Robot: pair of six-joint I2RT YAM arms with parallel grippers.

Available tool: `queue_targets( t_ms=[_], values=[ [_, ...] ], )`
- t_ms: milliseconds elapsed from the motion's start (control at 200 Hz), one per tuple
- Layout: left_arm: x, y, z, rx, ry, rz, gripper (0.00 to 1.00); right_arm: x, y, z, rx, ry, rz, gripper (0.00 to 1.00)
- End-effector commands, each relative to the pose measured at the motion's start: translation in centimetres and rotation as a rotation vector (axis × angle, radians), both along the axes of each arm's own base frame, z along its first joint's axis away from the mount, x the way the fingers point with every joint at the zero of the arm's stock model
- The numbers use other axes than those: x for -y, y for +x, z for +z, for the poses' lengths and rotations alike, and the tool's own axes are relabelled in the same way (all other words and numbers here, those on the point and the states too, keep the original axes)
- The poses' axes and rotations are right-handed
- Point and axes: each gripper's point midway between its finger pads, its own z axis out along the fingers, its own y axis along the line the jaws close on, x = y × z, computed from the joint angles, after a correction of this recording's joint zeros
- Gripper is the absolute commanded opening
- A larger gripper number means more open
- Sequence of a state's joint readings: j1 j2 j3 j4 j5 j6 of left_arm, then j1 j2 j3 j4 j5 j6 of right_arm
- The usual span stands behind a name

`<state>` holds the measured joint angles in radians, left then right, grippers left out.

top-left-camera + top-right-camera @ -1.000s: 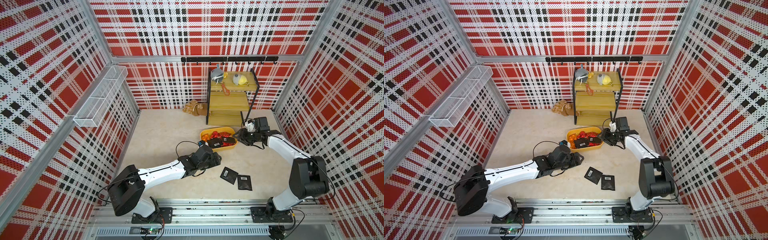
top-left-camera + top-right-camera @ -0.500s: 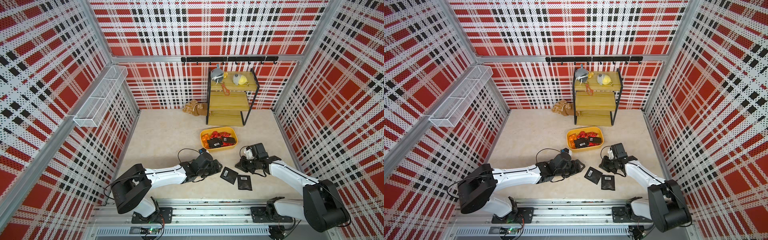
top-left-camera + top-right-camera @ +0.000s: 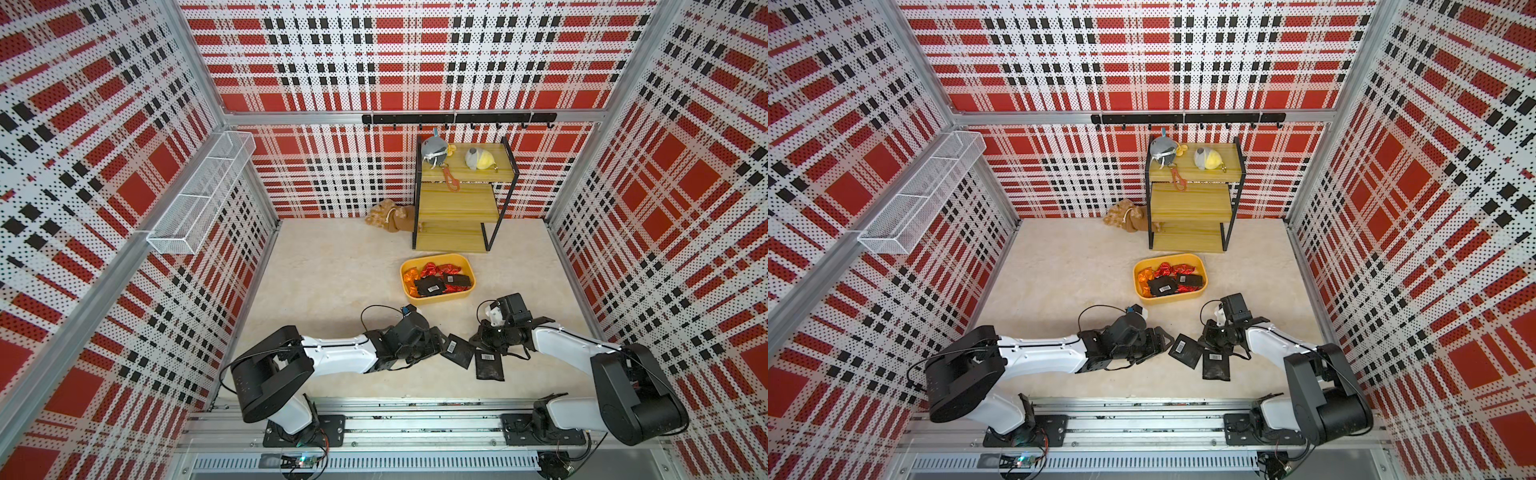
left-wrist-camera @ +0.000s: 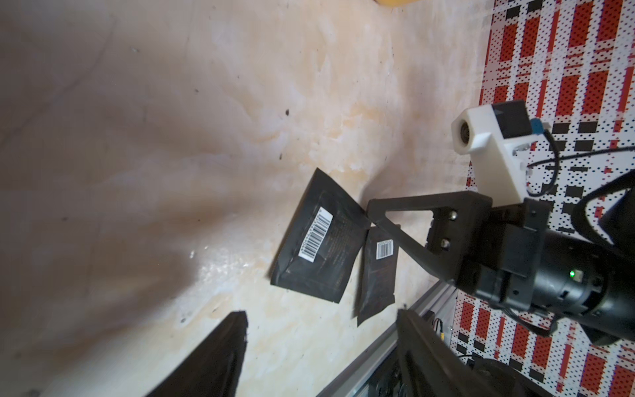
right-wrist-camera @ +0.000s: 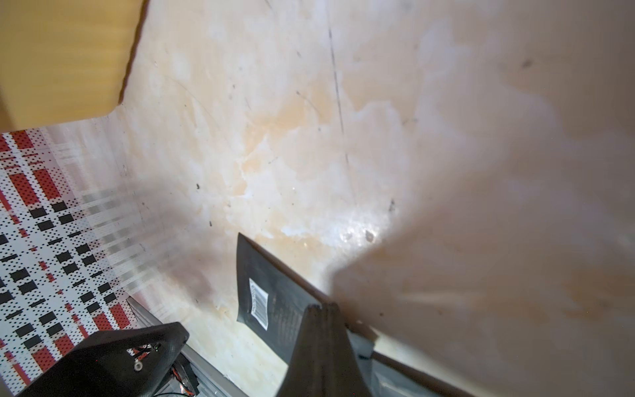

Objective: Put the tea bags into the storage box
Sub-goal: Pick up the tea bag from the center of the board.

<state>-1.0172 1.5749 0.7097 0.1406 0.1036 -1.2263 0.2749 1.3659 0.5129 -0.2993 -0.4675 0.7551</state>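
R hand (image 4: pixel 371 213) closed at sachet (image 4: pixel 319 240) corner, 2nd sachet (image 4: pixel 376 278) adj; L hand (image 3: pixel 441 340) opposite.

- Walls: perforated panels printed in red, white and black plaid (image 3: pixel 415 54) on three sides, held in bare aluminium frame posts (image 3: pixel 195 62).
- Floor: beige marbled sheet (image 3: pixel 332 266), scuffed and speckled. The wrist views show a glossy highlight on it.
- Left wall: long white wire-mesh basket (image 3: pixel 201 193), split into compartments and mounted on the frame.
- Back wall: black metal hook rail (image 3: pixel 457 118) just under the crossbar.
- Right of centre, against the back wall: three-tier stepped wooden shelf with a black metal frame (image 3: pixel 457 203).
- Top tier: grey plush toy (image 3: pixel 433 148) and grey-and-yellow plush toy (image 3: pixel 480 158), apart.
- Brown plush toy (image 3: pixel 388 216) lies on the floor, touching the shelf's left side.
- Light: even, from overhead, with soft shadows.
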Motion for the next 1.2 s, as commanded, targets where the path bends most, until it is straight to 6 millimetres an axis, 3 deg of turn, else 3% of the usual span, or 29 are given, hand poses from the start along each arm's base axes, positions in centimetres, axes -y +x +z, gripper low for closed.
queue_targets(
  t_ms=[0,466,752,1193],
  values=[
    [0.9,-0.4,0.1,-0.007,-0.026,-0.026,0.75,0.1,-0.6,-1.1,-0.018,-0.017,0.013,0.00],
    [1.9,-1.3,-0.6,-0.059,-0.044,-0.075,0.69,0.4,-1.0,-2.2,-0.045,-0.039,0.019,0.00],
    [2.5,-0.7,-1.4,-0.068,0.005,-0.078,0.67,0.2,-0.8,-2.4,-0.049,-0.029,0.017,0.00],
    [1.8,-1.0,-2.4,-0.094,0.090,-0.062,0.67,0.5,-1.3,-2.7,-0.055,-0.036,0.019,0.00]
  ],
)
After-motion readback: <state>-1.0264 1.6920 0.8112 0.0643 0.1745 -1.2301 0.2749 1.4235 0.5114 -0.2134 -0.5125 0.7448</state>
